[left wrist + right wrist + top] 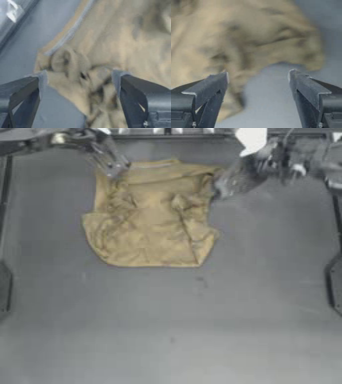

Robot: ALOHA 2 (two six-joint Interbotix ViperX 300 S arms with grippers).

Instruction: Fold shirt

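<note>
The tan shirt [152, 215] lies crumpled and partly folded on the dark table, in the far middle of the top view. My left gripper [110, 168] hovers at the shirt's far left corner. In the left wrist view its jaws stand open around a bunched fold of the shirt [100, 65], gripper [79, 77]. My right gripper [226, 184] sits at the shirt's far right corner. In the right wrist view the gripper [258, 76] is open, with the shirt's edge [237, 45] just ahead and bare table between the fingers.
The dark table [167, 328] stretches wide in front of the shirt. A rail with white fittings [194, 132] runs along the far edge. Dark arm bases sit at the left edge [4, 288] and right edge [336, 283].
</note>
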